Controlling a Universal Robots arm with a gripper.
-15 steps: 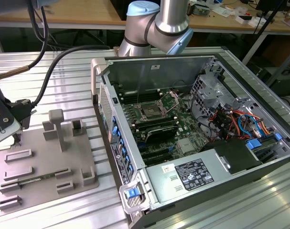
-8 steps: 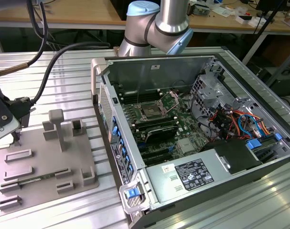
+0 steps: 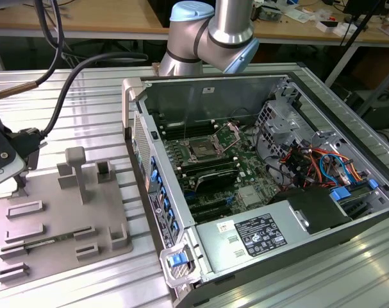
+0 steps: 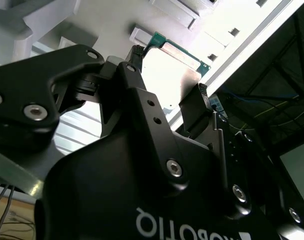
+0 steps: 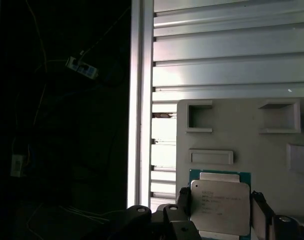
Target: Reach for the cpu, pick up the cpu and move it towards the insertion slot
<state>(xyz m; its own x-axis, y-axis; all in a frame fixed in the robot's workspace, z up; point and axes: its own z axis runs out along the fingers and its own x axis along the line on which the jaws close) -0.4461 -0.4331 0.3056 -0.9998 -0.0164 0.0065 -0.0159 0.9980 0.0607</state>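
The cpu (image 5: pixel 220 210), a silvery square chip with a green rim, sits between my gripper's (image 5: pixel 221 200) two black fingers, which press against its opposite edges. In the second wrist view the cpu (image 4: pixel 174 70) is likewise clamped in the gripper (image 4: pixel 169 74), with the grey plastic tray (image 4: pixel 91 20) behind it. In the exterior view the wrist end of the arm (image 3: pixel 3 157) hangs over the tray's (image 3: pixel 53 218) far corner at that view's left. The insertion slot (image 3: pixel 201 151), a dark socket with a metal frame, lies on the motherboard inside the open computer case, far from the gripper.
The open computer case (image 3: pixel 258 167) takes up the exterior view's middle and right, with tall metal walls, cables and a drive cage. The tray carries several raised blocks (image 3: pixel 79 170). Thick cables (image 3: pixel 59 96) hang over the ribbed aluminium table (image 5: pixel 232 50). The table's edge (image 5: pixel 140 100) runs beside the tray.
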